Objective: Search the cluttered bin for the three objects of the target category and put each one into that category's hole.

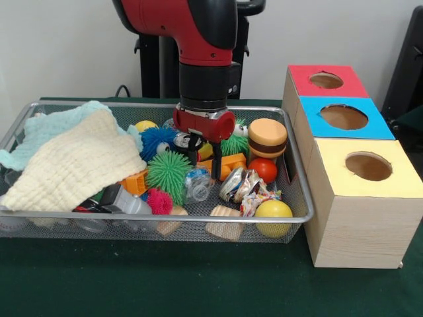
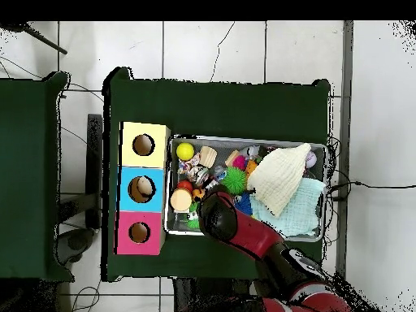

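Observation:
My gripper point(image 1: 205, 168) reaches down into the wire bin point(image 1: 301, 214) at its middle. It is open; the two dark fingers point(image 1: 217, 168) stand apart over an orange block point(image 1: 231, 162), and nothing is held. A green spiky ball point(image 1: 168, 174) and a clear plastic bottle lie just left of the fingers. A second green spiky ball point(image 1: 235, 144), a blue spiky ball point(image 1: 156, 140) and a pink spiky ball point(image 1: 158, 201) are close by. In the overhead view the arm point(image 2: 231, 227) hides the gripper.
Cream cloth point(image 1: 76, 162) over teal cloth point(image 1: 46, 129) covers the bin's left half. Burger toy point(image 1: 267, 137), red ball point(image 1: 266, 170), yellow ball point(image 1: 273, 210), foil wrapper point(image 1: 236, 183) and wooden blocks point(image 1: 223, 228) lie right and front. Boxes with red point(image 1: 325, 80), blue point(image 1: 344, 117) and yellow point(image 1: 368, 166) holes stand right.

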